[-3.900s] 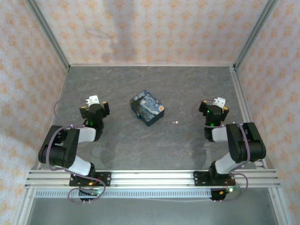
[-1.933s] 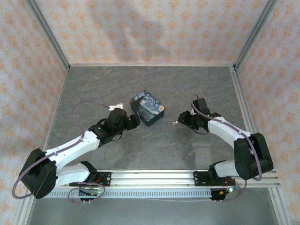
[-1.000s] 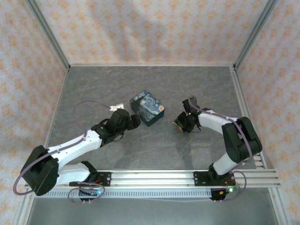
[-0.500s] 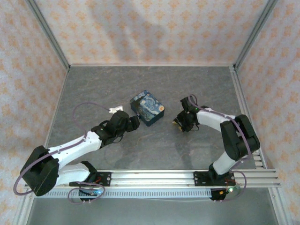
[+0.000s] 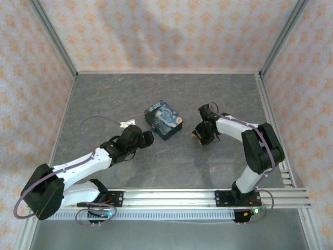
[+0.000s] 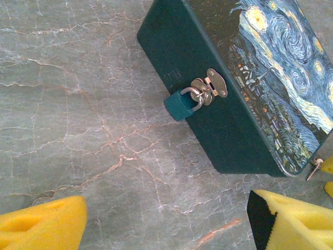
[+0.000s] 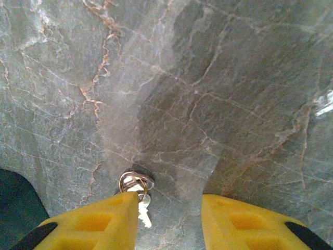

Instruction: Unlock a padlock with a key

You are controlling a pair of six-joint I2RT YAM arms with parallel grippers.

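a: where is the padlock [image 6: 181, 104] seen?
b: hung on the painted box's [image 6: 270, 78] hasp [image 6: 210, 88], before the left gripper [image 6: 166, 224] — spread wide, nothing held.
a: the key [image 7: 142, 209]?
b: laid on the table [image 7: 218, 78], against one finger [image 7: 104, 219] of the right gripper [image 7: 170, 205] — jaws parted, nothing clamped.

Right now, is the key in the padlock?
No, the key lies on its ring on the table, beside one finger of the open right gripper.
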